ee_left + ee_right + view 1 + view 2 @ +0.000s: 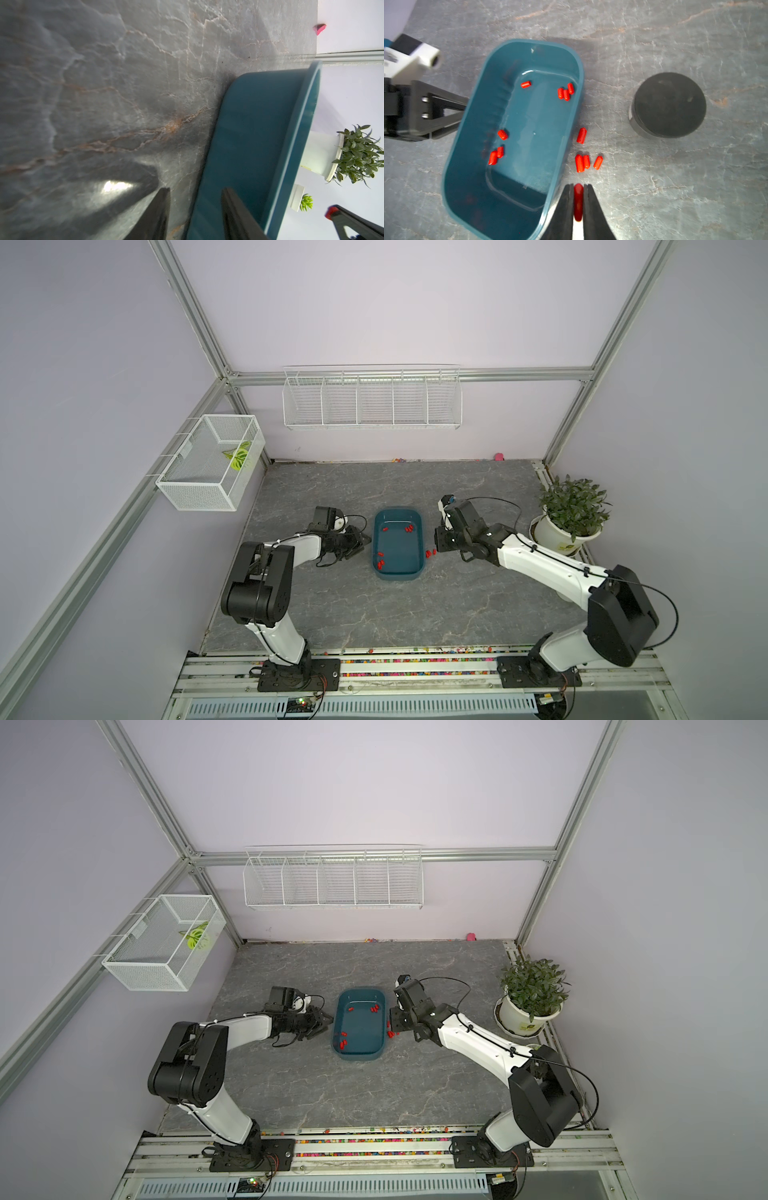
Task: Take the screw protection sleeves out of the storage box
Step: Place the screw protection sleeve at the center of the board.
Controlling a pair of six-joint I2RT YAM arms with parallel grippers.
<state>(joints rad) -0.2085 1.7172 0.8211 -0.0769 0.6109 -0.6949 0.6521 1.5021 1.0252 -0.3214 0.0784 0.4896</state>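
You have four screw protection sleeves (583, 161) out on the surface (654, 197). Your right pincer (579, 187) clamps a fifth. Seemingly seven are left in the storage box (471, 145). Your left pincer (464, 111) is apart and empty.

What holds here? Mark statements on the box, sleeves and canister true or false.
1. The right gripper is shut on a red sleeve. True.
2. The storage box is empty. False: seven sleeves lie in it.
3. Four sleeves lie on the table beside the box. True.
4. The black canister stands inside the box. False: it stands on the table, outside the box.
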